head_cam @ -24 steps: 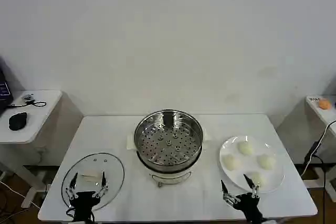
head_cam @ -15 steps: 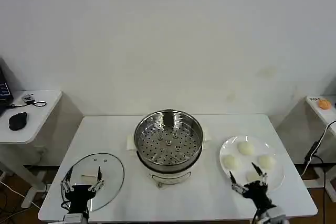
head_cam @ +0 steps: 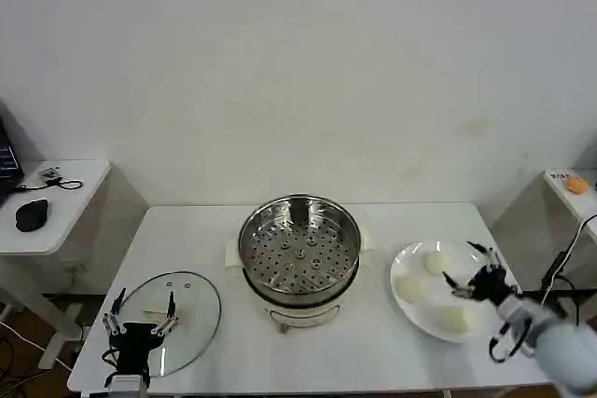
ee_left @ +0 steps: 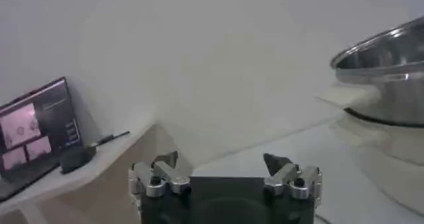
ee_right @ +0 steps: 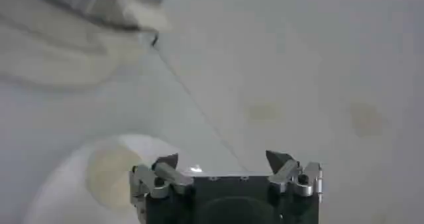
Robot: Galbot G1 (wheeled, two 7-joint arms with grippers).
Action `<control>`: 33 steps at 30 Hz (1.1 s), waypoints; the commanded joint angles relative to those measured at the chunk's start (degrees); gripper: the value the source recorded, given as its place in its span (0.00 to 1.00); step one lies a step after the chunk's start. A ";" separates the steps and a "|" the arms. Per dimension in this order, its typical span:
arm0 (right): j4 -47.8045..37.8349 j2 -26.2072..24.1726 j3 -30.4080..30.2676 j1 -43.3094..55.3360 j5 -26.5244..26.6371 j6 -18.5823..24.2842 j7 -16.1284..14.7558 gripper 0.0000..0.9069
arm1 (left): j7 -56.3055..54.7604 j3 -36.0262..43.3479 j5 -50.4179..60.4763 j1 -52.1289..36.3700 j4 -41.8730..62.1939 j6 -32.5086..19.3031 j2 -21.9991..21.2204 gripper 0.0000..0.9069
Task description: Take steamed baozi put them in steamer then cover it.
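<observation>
The shiny steamer (head_cam: 298, 247) stands uncovered mid-table, its perforated tray bare; its rim also shows in the left wrist view (ee_left: 391, 59). Four cream baozi (head_cam: 436, 262) (head_cam: 410, 288) (head_cam: 454, 320) lie on a white plate (head_cam: 422, 310) to its right. My right gripper (head_cam: 463, 267) hovers open over the plate's right part, hiding what is beneath it; one baozi (ee_right: 109, 172) lies ahead of it (ee_right: 223, 159). The glass cover (head_cam: 182, 303) rests flat at the front left. My left gripper (head_cam: 143, 305) is open over the cover's near edge, holding nothing (ee_left: 220, 160).
A side table (head_cam: 65, 195) on the left carries a black mouse (head_cam: 31, 214) and a laptop (ee_left: 36, 122). Another small table (head_cam: 567, 195) at the right edge holds an orange object (head_cam: 576, 185). A cable (head_cam: 560, 267) hangs beyond the table's right edge.
My right gripper rose from the table's front edge and moved back and right over the plate, covering one bun. My left gripper slid slightly toward the back left.
</observation>
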 commanded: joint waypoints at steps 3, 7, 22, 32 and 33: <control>-16.02 -12.96 -26.98 33.64 -5.41 7.76 -22.29 1.00 | 0.93 -1.80 0.78 0.33 -0.43 -0.07 0.10 1.00; -22.31 -11.11 -43.79 48.20 -4.05 7.85 -26.59 1.00 | 0.78 -2.83 0.50 0.64 -1.41 0.09 0.23 1.00; -39.34 2.39 -65.45 64.95 -0.18 7.47 -31.77 1.00 | 0.84 -5.44 -0.32 0.55 -2.54 1.41 -0.36 1.00; -44.55 10.19 -66.04 64.65 -1.17 7.35 -29.88 1.00 | 1.83 -7.88 -2.33 1.45 -3.39 2.87 0.65 1.00; -45.15 10.97 -66.26 64.75 -1.23 7.33 -29.81 1.00 | 1.96 -8.14 -2.36 1.50 -3.37 3.01 0.71 1.00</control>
